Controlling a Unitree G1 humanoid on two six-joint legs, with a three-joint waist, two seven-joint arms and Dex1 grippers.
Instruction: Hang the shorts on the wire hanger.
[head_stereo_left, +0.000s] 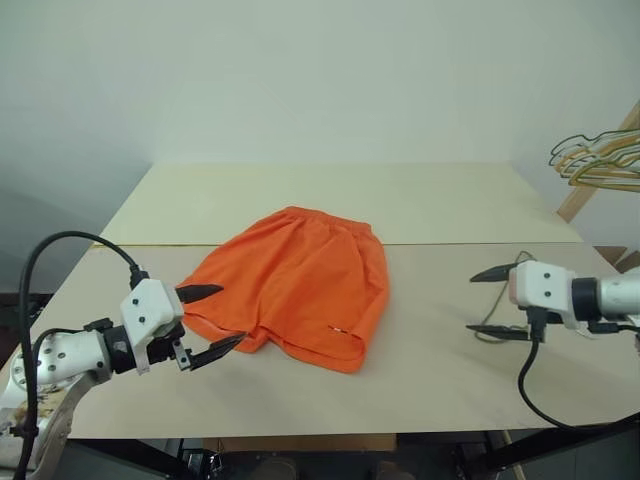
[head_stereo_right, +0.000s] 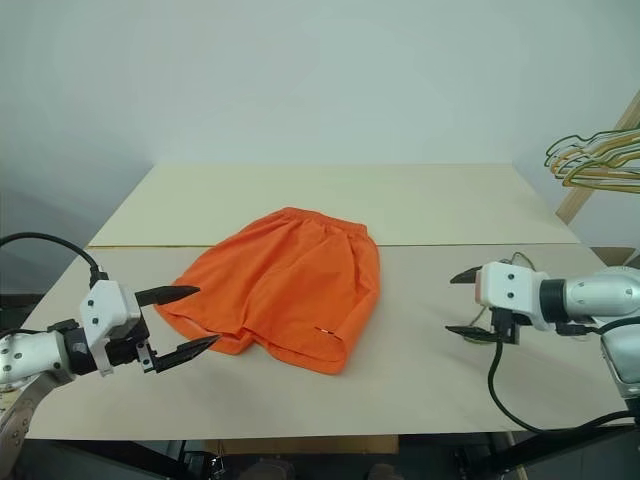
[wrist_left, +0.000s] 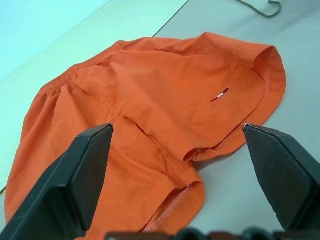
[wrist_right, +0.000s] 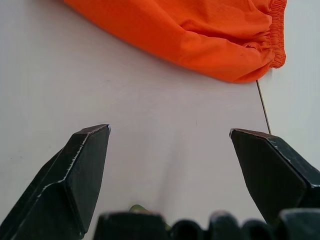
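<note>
I see the pale beige table in front of me, made of two boards with a seam running across between them. The orange shorts lie flat near the middle of it, across this seam, with the gathered waistband on the far side and the leg hems toward me. A small white tag sits near the hem of the leg on my right.

My left gripper hovers just beside the near left corner of the shorts, its two black fingers spread wide and holding nothing. My right gripper is well apart from the shorts, above the right part of the table, also spread wide and empty.

Under the right gripper I can see a thin grey wire hanger lying on the table; most of it is hidden behind the hand, so I cannot tell its full shape. At the far right edge a bunch of gold, green and dark hangers hangs beside a wooden post.
</note>
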